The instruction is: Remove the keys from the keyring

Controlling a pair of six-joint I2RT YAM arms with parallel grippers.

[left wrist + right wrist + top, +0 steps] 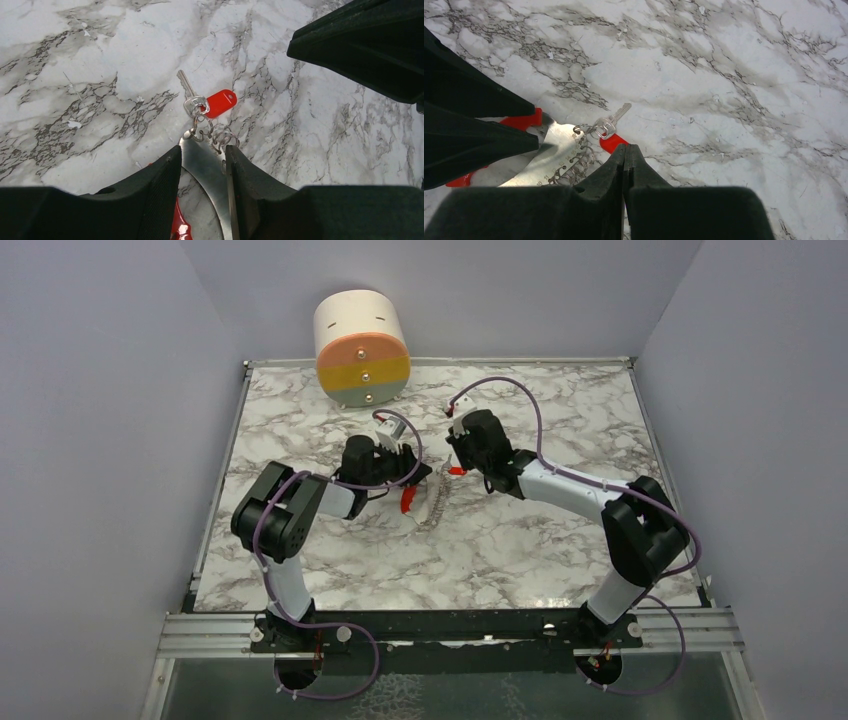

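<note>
Step in hand: free the silver key (190, 95) from its keyring (200, 122). The left tool (202, 154) is part open over the flat steel plate (206, 172) that carries the rings, one finger towards each long edge, with the plate's tip projecting just past the fingertips. The key and the red tag (220, 103) hang from that tip on the keyring and lie flat on the marble bench (75, 60). A cluster of further split rings (226, 140) sits beside the right-hand finger. The right tool (625, 148) is fully closed and appears to hold nothing, its tips directly over the near end of the tag (contact with the tag cannot be confirmed from any view). Recommended procedure: hold the plate steady and low with the left tool so the keyring does not swing. Open the right tool before approaching. Take the key by its head, not its blade, and feed it round the coil of the ring rather than pulling straight. Avoid pinching the tag along with the key, since both appear to share one ring.
</note>
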